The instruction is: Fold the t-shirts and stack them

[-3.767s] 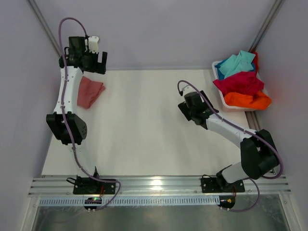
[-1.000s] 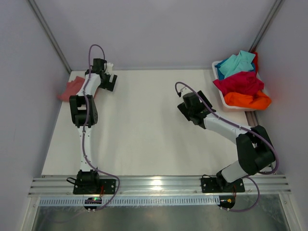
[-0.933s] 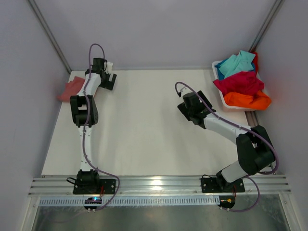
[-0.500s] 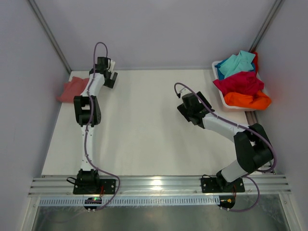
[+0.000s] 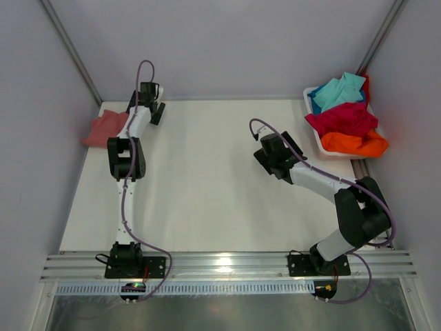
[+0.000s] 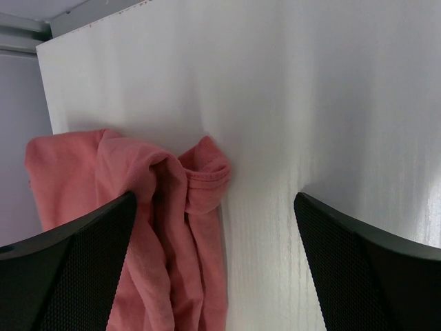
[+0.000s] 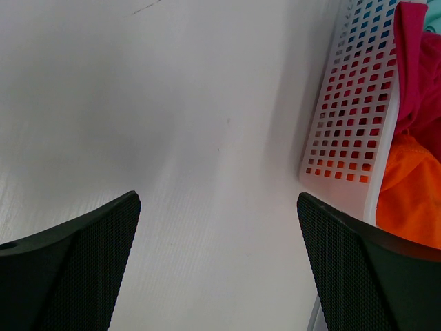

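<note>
The left end effector (image 6: 219,272), fingers apart and empty, hangs over the crumpled pink t-shirt (image 6: 131,207) at the surface's (image 5: 207,179) far-left corner. The right end effector (image 7: 217,265), also apart, is near the white tub (image 7: 351,124).

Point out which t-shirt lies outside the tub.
The salmon-pink t-shirt, alone on the table at far left; the turquoise, crimson and orange ones sit in the white tub.

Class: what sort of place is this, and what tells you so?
Likely a robotics lab cell: a left arm and right arm on a rail, bare grey walls, a tub of t-shirts.
</note>
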Available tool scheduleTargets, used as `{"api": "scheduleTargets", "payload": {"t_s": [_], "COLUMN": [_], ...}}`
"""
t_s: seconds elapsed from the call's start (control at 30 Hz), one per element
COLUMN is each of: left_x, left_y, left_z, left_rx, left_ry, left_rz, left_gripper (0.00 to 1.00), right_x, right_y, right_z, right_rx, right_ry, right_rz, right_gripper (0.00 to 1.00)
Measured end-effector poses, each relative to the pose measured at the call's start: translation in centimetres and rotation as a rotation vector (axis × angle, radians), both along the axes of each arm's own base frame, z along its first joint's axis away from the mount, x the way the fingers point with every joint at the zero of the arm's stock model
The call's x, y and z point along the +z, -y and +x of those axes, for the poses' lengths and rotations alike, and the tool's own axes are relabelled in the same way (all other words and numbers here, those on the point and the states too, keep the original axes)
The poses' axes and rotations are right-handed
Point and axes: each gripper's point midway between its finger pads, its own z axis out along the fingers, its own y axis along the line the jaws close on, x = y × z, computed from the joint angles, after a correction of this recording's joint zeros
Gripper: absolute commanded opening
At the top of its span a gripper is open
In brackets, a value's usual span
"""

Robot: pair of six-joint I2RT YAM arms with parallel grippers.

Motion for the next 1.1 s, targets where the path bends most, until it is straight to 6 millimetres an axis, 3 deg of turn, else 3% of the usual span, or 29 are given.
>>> {"api": "scheduleTargets", "payload": {"t_s": [0.4, 0.7, 1.1], "left_x": [0.2, 0.0, -0.1], "left_y": [-1.0, -3.3, -3.2], "left_z": [0.4, 0.3, 0.5], "left_rx": [0.013, 0.037, 0.013], "left_ry": [0.015, 0.022, 0.020], "left_rz": [0.039, 0.007, -0.017], "left_gripper": [0.99, 0.99, 0.99], "right_x": [0.0, -1.0, -1.8], "right_y": [0.0, 0.0, -0.3], "right_z": [0.0, -0.1, -0.3], "right_rx": [-0.001, 0.001, 0.006], "right_ry": [-0.002, -0.027, -0.053], "right_rz": [-0.001, -0.013, -0.001], "right_gripper": [0.99, 0.99, 0.99]}}
